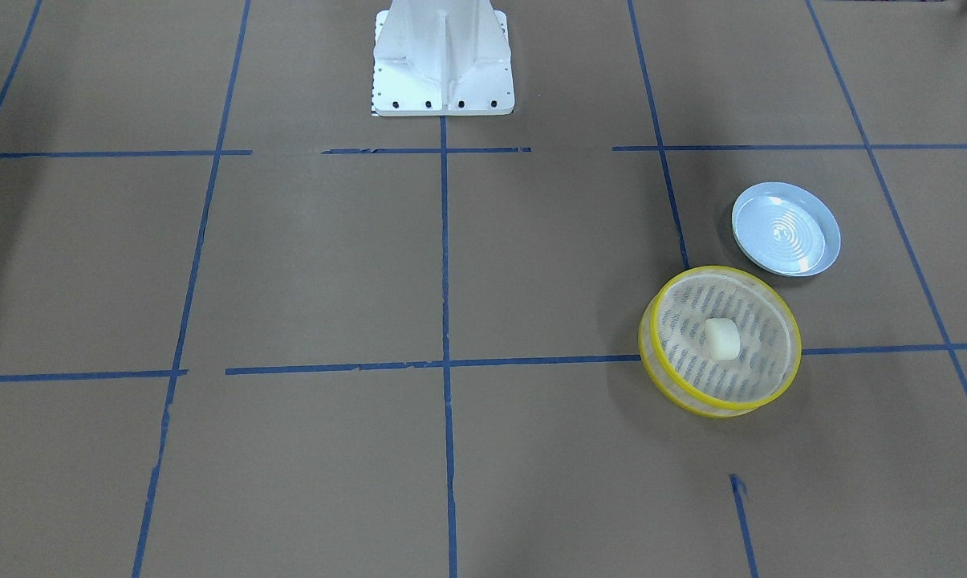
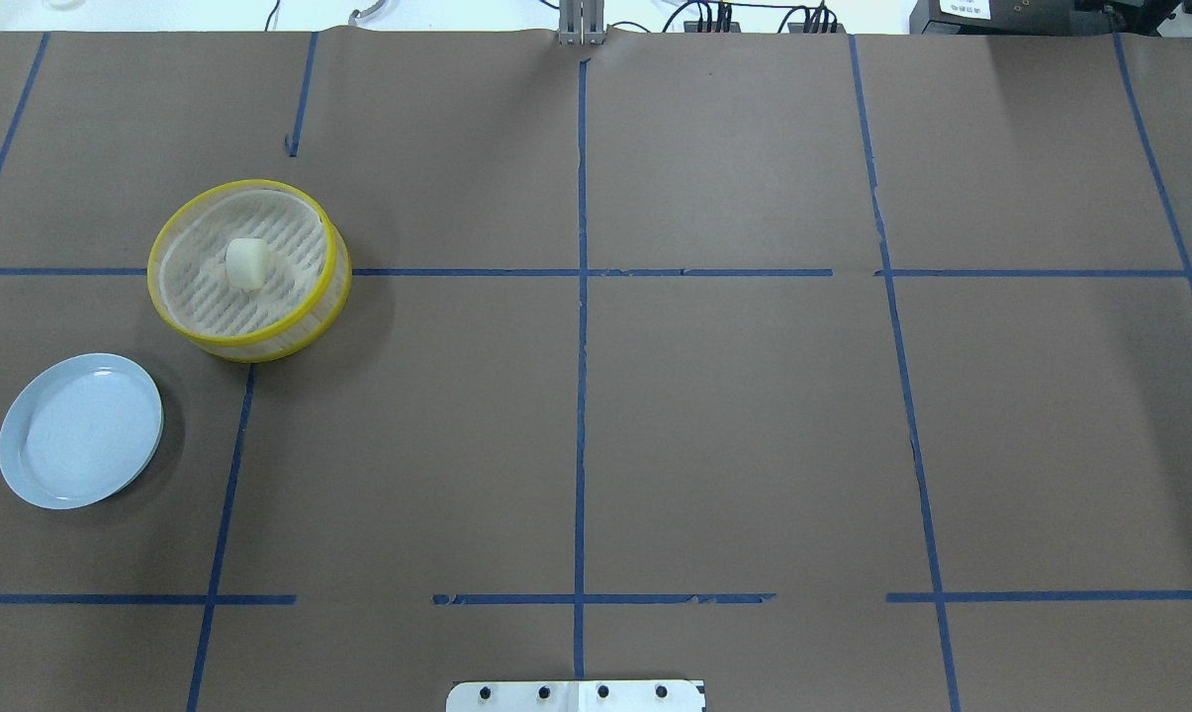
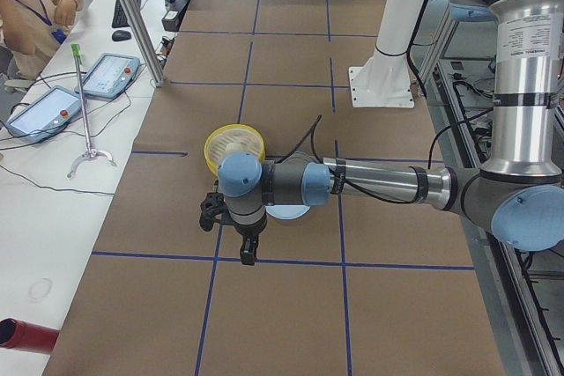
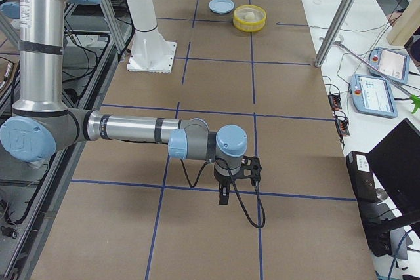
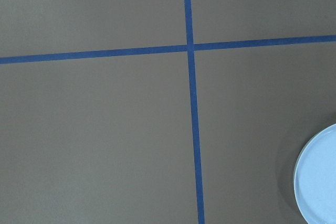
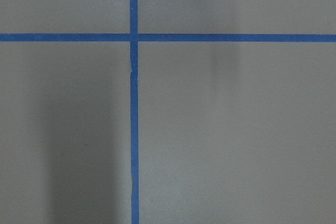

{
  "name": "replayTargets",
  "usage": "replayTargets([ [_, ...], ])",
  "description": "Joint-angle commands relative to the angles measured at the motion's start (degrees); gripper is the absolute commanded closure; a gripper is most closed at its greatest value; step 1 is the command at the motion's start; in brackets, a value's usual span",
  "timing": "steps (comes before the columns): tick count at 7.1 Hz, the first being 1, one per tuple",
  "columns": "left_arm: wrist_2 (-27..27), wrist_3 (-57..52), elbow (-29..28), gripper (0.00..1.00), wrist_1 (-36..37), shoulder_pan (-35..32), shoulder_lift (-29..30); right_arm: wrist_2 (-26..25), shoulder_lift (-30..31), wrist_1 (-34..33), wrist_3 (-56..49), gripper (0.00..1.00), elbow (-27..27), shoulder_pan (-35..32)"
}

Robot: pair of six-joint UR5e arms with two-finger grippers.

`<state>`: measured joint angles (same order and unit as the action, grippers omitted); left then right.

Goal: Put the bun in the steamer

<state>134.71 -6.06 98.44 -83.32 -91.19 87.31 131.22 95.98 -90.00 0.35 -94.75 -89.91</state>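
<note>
Bun (image 1: 722, 338) lay mid-floor inside steamer (image 1: 661, 377), plate (image 1: 786, 229) just beside steamer, not touching, left gripper (image 3: 248, 257) near steamer, right gripper (image 4: 224, 198) well apart from steamer, spread or pressed together could not be told for either.

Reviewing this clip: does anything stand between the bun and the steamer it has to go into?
Nothing visible stands in the way. The bun already lies on the slotted floor of the steamer, near its middle, inside the yellow rim. The blue plate sits empty beside the steamer, apart from it.
</note>
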Motion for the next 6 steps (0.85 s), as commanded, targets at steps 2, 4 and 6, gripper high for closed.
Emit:
replayTargets([
  [2,-0.1,0.0,-0.2,0.00,0.0,0.1,1.9,0.0,0.0,0.0,0.0,0.00,0.0,0.0],
  [4,-0.1,0.0,-0.3,0.00,0.2,0.1,1.9,0.0,0.0,0.0,0.0,0.00,0.0,0.0],
  [6,-0.1,0.0,0.0,0.00,0.4,0.1,1.9,0.0,0.0,0.0,0.0,0.00,0.0,0.0],
])
